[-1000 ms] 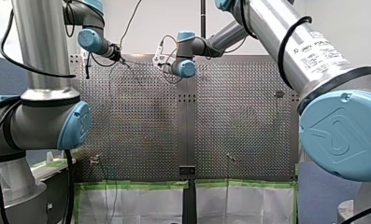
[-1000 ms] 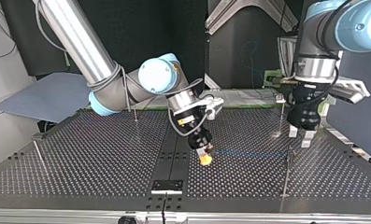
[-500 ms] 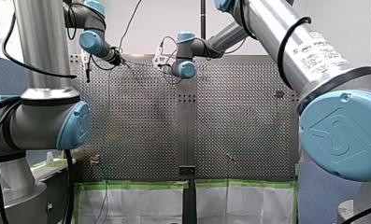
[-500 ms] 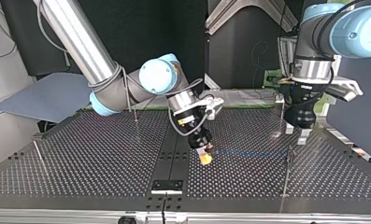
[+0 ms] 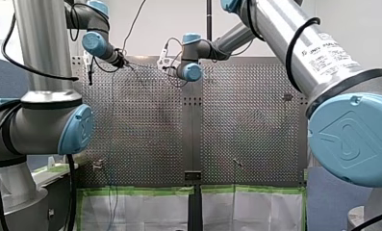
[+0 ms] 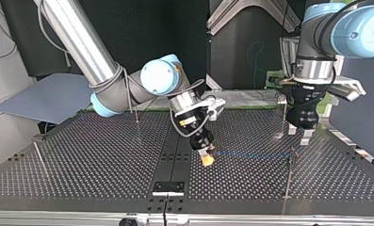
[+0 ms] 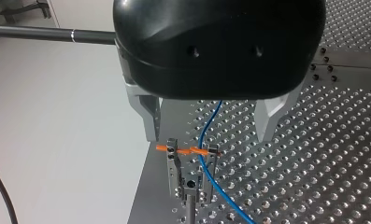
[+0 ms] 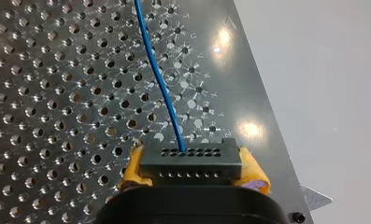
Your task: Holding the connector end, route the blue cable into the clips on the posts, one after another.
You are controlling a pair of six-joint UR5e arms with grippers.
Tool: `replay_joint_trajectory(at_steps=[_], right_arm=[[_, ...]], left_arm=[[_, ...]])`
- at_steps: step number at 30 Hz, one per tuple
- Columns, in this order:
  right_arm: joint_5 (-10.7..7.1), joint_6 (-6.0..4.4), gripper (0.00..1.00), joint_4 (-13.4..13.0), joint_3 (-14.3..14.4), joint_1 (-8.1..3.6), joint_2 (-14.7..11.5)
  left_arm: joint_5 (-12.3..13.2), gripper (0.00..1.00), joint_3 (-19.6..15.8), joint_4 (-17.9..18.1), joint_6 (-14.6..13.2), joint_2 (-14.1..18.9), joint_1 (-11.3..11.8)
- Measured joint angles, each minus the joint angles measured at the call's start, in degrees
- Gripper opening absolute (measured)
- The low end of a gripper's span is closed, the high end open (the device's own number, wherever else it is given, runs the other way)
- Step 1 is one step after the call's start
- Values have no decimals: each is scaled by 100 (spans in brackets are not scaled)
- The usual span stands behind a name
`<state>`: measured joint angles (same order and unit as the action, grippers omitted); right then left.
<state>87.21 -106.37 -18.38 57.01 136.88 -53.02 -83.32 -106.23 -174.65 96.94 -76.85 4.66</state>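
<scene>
Right tool (image 8: 192, 170): pinches the connector (image 8: 191, 156), well apart from the clip (image 7: 189, 154).
Left tool (image 7: 210, 135): spread, just above the clip.
Only your left wrist view: blue cable (image 7: 206, 140) crossing the clip.
Worktop (image 7: 314, 154): perforated metal.

The perforated metal table (image 6: 104, 155) gleams; the connector (image 8: 191, 161) looks matt.

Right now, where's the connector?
The connector sits between my right gripper's yellow pads, low over the table near the top view's middle.
</scene>
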Motion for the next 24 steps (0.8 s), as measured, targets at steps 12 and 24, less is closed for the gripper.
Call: replay_joint_trajectory(at_steps=[12, 24], right_arm=[[-2, 0, 0, 3, 1, 4, 8], [-9, 0, 0, 23, 1, -6, 14]], left_arm=[[-16, 100, 2, -3, 0, 1, -31], [34, 100, 1, 8, -14, -11, -113]])
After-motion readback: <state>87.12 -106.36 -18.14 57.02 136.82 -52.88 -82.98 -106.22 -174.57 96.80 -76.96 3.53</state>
